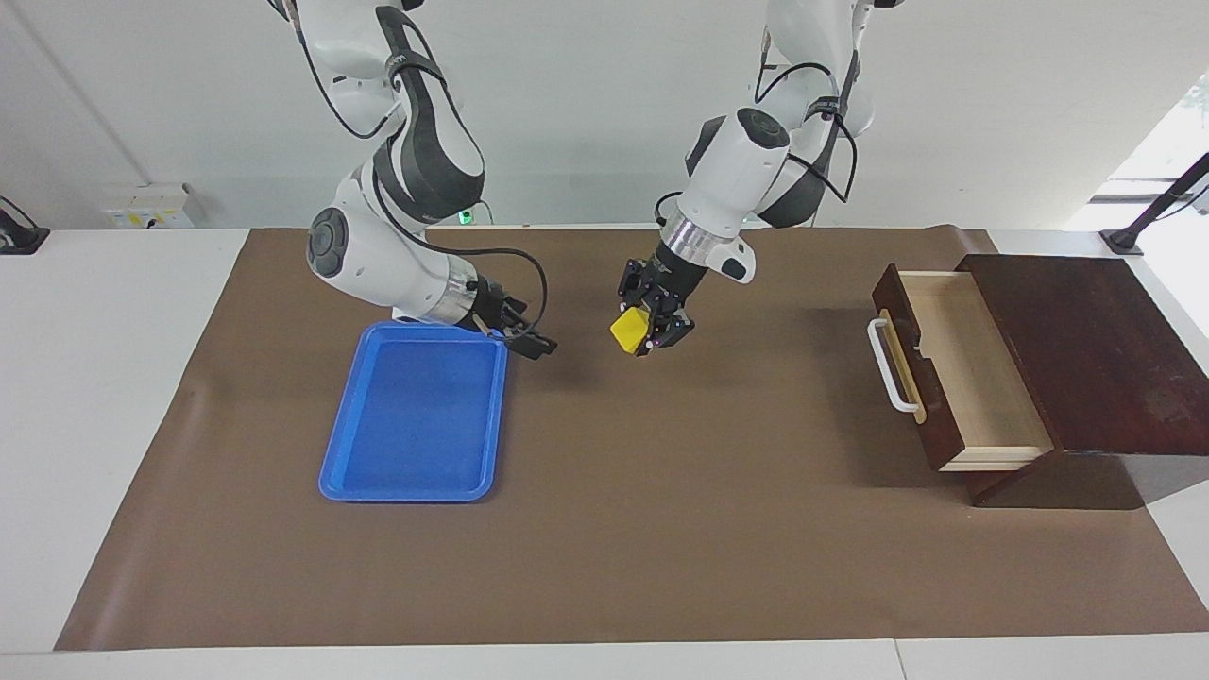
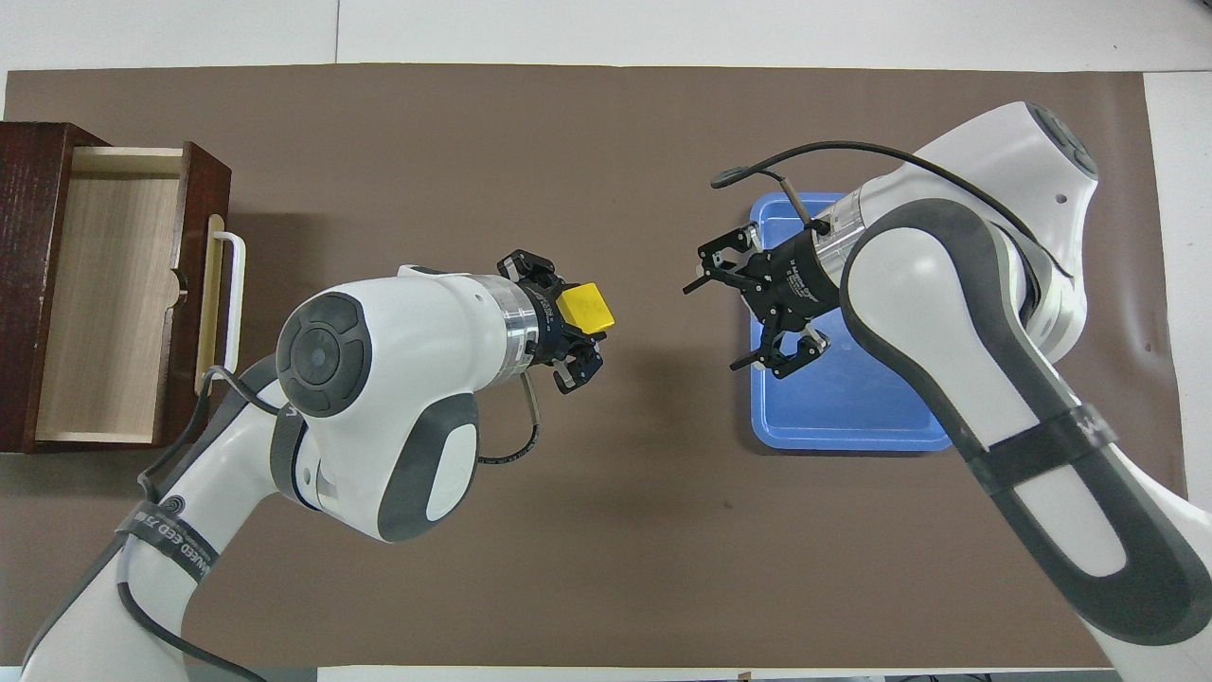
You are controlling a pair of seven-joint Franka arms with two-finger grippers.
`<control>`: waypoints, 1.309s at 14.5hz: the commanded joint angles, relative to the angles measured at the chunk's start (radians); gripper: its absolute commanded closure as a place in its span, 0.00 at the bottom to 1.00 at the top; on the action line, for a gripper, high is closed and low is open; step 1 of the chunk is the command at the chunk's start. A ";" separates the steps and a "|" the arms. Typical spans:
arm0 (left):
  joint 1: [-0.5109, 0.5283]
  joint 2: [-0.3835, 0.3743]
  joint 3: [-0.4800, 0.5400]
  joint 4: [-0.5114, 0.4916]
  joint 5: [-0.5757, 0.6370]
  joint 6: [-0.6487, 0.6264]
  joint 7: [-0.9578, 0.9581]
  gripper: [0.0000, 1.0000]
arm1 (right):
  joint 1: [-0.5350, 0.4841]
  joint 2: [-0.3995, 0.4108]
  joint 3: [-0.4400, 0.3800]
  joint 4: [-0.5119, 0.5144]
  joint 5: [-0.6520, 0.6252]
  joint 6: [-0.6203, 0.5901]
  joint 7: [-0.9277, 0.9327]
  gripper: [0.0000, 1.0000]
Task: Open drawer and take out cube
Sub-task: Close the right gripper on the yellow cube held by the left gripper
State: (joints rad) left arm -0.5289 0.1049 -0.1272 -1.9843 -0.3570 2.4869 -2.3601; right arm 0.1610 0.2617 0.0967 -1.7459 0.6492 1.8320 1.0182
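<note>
The brown mat [image 1: 604, 567] covers the table, and on it a blue tray [image 1: 411, 425] lies flat toward the right arm's end. The drawer [image 1: 954, 368] stands pulled out of its dark wooden box [image 1: 1086, 349] at the left arm's end, its pale inside showing, white handle [image 1: 888, 364] facing the middle of the table. The left gripper [image 1: 650, 331] hangs over the bare mat between tray and drawer, clamped on the yellow cube [image 1: 629, 330], which it holds up off the mat. The right gripper [image 1: 529, 342] hovers by the tray's edge nearest the left gripper, jaws spread wide and holding nothing
</note>
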 commanded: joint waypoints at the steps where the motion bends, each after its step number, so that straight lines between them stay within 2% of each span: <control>1: -0.031 -0.005 0.014 -0.024 0.021 0.046 -0.027 1.00 | 0.015 0.100 0.002 0.144 0.024 -0.003 0.062 0.00; 3: -0.033 -0.005 0.014 -0.028 0.023 0.049 -0.027 1.00 | 0.069 0.160 -0.003 0.225 0.007 0.001 0.109 0.00; 19: -0.048 -0.005 0.017 -0.028 0.023 0.061 -0.025 1.00 | 0.147 0.160 -0.002 0.226 -0.037 0.023 0.178 0.00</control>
State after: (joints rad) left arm -0.5585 0.1064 -0.1263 -1.9951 -0.3569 2.5196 -2.3620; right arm 0.3020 0.4172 0.0962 -1.5360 0.6382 1.8497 1.1691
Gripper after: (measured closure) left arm 0.449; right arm 0.000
